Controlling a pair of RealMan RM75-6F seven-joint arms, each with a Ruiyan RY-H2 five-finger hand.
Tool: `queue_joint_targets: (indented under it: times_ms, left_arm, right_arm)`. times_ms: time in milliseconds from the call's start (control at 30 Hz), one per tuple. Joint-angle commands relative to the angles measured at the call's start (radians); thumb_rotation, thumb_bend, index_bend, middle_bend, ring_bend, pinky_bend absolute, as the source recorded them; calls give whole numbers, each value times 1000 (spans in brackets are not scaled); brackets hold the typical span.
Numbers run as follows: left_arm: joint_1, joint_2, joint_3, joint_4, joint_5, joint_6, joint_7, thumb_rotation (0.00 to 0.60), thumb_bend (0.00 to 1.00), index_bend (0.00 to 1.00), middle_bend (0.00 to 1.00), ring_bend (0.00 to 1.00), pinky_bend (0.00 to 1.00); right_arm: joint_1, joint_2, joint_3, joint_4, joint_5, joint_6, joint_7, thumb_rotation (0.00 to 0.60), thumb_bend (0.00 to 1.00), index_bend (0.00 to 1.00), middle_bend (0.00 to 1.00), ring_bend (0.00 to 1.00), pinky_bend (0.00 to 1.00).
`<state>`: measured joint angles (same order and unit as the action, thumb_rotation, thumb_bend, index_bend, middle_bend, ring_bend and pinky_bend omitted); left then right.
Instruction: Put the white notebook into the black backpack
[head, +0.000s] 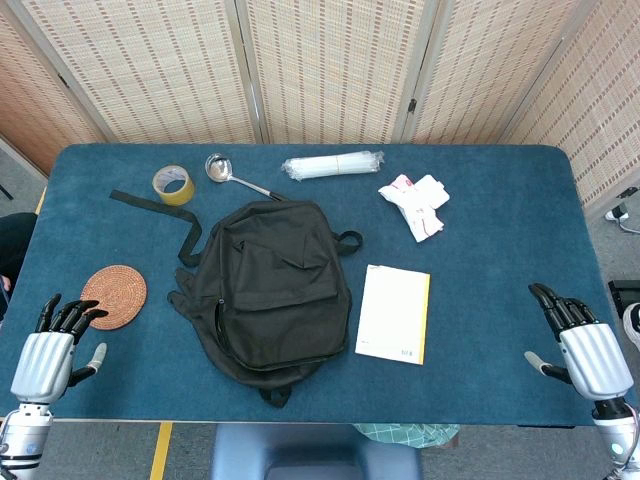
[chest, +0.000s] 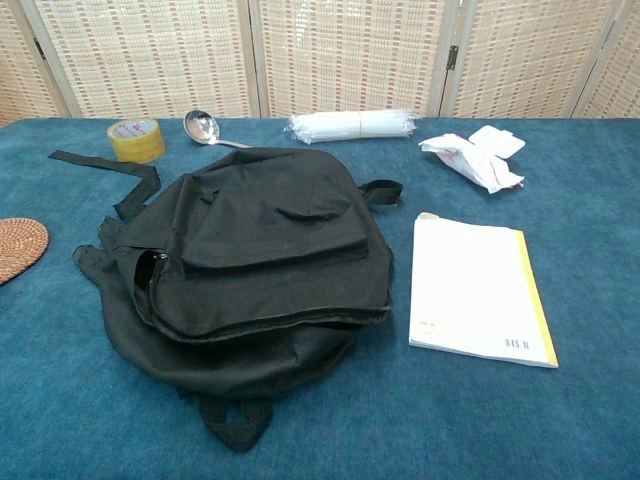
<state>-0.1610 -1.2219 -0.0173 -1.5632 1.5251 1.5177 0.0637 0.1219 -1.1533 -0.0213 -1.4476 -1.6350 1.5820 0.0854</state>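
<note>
I'm seeing matt black cloth on the backpack (head: 270, 285), smooth white paper on the notebook (head: 393, 313), a shiny metal ladle (head: 235, 175), a rough woven coaster (head: 114, 295), all on the table's (head: 500, 260) napped blue fabric

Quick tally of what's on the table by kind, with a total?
Black backpack: 1
White notebook: 1
Woven coaster: 1
Roll of yellow tape: 1
Metal ladle: 1
Clear plastic-wrapped bundle: 1
White packets with red print: 1 pile
Total: 7
</note>
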Motion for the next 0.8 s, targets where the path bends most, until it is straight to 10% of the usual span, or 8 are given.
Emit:
queue_joint_targets:
  times_ms: [33,800]
  left_arm:
    - [-2,0,-2,-4,-2,-8,5,600,436,329,241,200,0]
    - [9,13,3,-39,15,-28,26,600,436,330,241,200,0]
  right_arm:
    - [0,-5,1,8,-4,-5,8,600,158,52,144,242,246]
    - [191,-338,-34,413,-193,-178,-20,600,165,168,191,237,267]
